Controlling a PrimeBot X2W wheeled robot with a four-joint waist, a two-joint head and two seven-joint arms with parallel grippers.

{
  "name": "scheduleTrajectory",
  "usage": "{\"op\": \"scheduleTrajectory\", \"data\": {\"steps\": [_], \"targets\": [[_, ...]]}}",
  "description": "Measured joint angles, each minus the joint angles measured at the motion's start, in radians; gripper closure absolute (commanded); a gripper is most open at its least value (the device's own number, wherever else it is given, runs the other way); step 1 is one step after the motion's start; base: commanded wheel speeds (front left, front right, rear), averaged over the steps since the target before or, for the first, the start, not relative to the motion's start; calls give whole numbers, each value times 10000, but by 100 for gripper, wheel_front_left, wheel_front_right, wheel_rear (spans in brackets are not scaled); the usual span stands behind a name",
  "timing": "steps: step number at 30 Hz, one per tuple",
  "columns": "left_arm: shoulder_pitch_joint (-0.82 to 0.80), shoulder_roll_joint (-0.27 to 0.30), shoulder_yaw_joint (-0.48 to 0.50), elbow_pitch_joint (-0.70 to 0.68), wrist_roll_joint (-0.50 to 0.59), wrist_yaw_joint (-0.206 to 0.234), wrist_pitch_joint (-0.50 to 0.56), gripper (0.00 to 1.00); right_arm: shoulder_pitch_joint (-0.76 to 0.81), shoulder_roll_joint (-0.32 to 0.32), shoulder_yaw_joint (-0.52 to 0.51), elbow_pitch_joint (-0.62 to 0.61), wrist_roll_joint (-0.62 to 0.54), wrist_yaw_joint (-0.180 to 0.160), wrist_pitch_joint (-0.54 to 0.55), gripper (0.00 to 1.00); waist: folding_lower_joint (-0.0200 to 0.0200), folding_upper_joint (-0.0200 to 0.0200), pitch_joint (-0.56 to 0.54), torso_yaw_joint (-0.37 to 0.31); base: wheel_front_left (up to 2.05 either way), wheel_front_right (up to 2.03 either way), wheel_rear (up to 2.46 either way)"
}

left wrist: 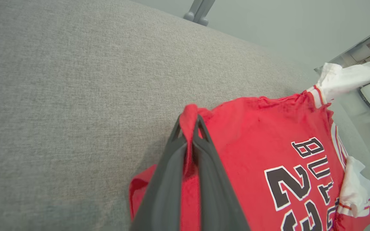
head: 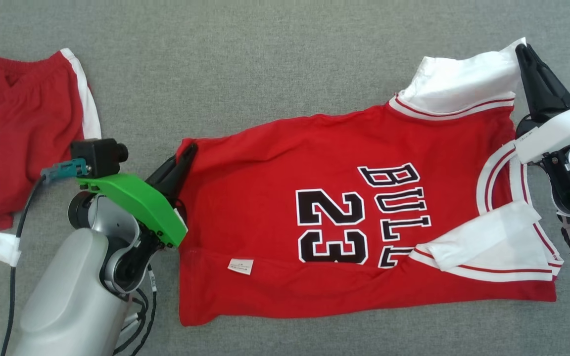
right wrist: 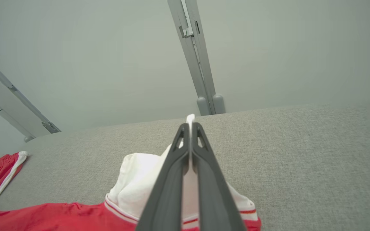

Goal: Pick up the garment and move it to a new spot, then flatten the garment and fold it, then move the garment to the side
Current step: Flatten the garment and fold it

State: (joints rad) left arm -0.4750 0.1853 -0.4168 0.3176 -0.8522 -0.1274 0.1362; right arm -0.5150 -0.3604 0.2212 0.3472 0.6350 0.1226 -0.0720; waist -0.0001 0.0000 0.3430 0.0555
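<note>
Jersey [head: 314,207] lies mid-surface, right of the red shorts [head: 18,138]. My left gripper [head: 192,148] is clamped on its far red hem corner, my right gripper [head: 522,49] on the far white sleeve. Risk: the thin sleeve pinch slips if I pull unevenly, and the near folded edge creases in. No containers here; the grey surface [head: 265,59] bears everything.

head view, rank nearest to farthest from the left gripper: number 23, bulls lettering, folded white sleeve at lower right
1. number 23, middle of the jersey, closest to the left gripper
2. BULLS lettering, just right of it
3. folded white sleeve, far right edge
</note>
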Motion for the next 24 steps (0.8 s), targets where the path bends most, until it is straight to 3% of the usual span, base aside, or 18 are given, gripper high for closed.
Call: {"op": "scheduleTrajectory", "data": {"steps": [10,24], "targets": [[747,238,-10,59,-201,0,-711,100,1949,-180,-261,-848,441,2,-261,100,0,0,-1003,-273,0,0,0],[2120,533,-155,-150,-826,0,-1517,100,4460,443,36,-2357,1055,-25,-314,100,0,0,-1844,-842,0,0,0]]}}
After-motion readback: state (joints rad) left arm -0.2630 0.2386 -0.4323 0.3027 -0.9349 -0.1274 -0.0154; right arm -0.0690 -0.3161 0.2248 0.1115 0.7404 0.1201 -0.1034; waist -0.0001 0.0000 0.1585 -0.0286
